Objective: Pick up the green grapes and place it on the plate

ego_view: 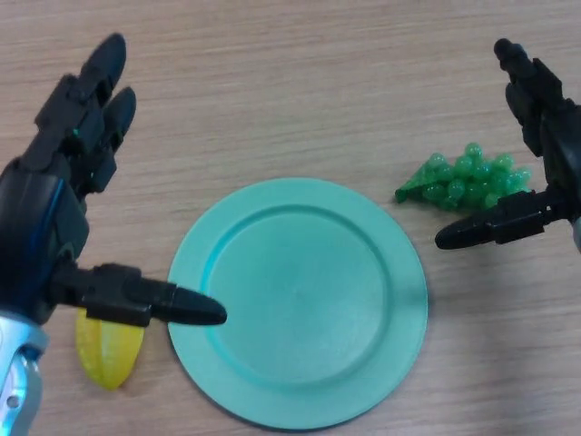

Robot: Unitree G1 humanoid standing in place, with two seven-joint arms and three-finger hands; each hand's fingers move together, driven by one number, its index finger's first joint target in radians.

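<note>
Head view: a round green plate (300, 304) sits in the middle of the wooden surface (300, 82), nothing on it. The green grapes (465, 182) lie on the surface just off the plate's upper right edge, their pointed end aimed at the plate. The right robot hand (545, 163) hovers over them, fingers straight and spread, thumb stretched out just below the bunch, not gripping anything. On the other side the left robot hand (64, 209) hangs open too, fingers pointing away, thumb reaching over the plate's left rim. A yellow fruit (109, 350) lies beneath that thumb, just beside the plate's lower left edge
</note>
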